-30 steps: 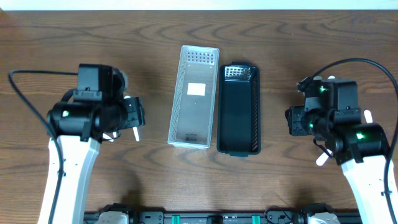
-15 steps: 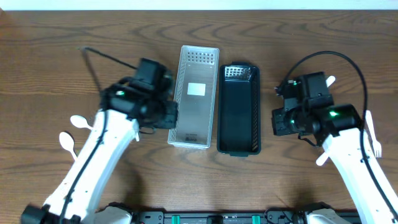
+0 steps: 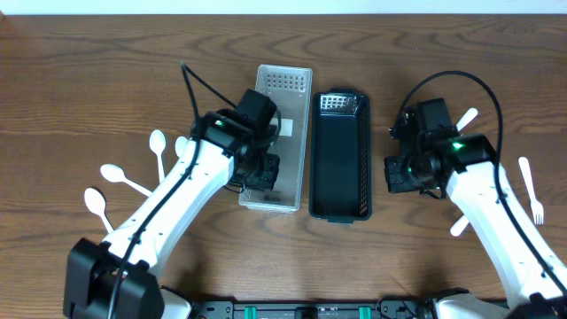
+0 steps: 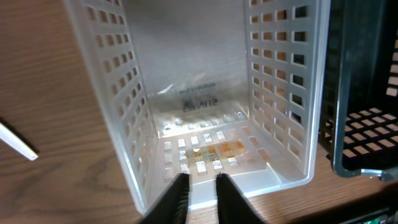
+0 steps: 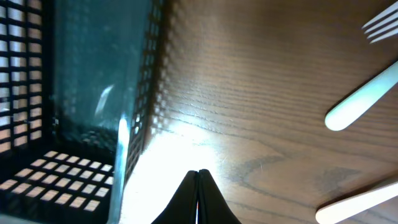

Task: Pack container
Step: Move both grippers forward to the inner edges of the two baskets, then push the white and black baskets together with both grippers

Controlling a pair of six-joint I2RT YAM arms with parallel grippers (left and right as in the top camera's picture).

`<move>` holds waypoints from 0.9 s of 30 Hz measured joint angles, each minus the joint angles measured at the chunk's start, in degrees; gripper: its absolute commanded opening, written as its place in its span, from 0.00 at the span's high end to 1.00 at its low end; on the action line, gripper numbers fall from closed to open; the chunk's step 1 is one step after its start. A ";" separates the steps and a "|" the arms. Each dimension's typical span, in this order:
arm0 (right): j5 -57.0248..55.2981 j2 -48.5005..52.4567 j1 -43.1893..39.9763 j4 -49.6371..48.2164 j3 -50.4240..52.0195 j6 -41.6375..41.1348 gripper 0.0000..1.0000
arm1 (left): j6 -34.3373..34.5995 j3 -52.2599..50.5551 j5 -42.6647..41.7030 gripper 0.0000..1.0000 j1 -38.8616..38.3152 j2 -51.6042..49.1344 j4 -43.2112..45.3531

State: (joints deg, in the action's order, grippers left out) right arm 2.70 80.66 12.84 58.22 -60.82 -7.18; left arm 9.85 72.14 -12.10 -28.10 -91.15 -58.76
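Two baskets sat side by side at frame centre in the overhead view: a clear slotted container on the left and a black mesh container just beside it on the right, long sides parallel, on the wooden table.

Left gripper hung over the lower end of the clear container, toward its left wall. In the left wrist view its fingertips showed at bottom centre, a little apart, right above the container's near short wall. The black container's edge filled the right side, and a white utensil handle lay on the table at far left.

Right gripper sat just right of the black container's right long wall, near its lower half, outside it. In the right wrist view its fingertips were pressed together at bottom centre over bare table. The black container was at left, close by and not touched. A white fork lay at upper right and another white handle at lower right.

Several white spoons lay on the table left of the containers, well apart from them. White forks lay at far right.
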 measured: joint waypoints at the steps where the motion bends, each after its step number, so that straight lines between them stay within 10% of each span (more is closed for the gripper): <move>1: -0.11 0.76 0.00 0.09 0.00 -0.02 0.97 | -0.11 0.00 0.00 0.88 -0.28 -0.48 0.02; 27: -0.15 5.97 0.00 0.87 0.00 -0.07 0.95 | 0.04 -2.29 -0.20 0.88 -4.70 -3.17 -4.50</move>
State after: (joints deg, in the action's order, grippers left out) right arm 2.55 86.63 12.84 59.09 -60.82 -7.25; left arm 9.89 69.84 -12.29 -32.80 -94.32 -63.26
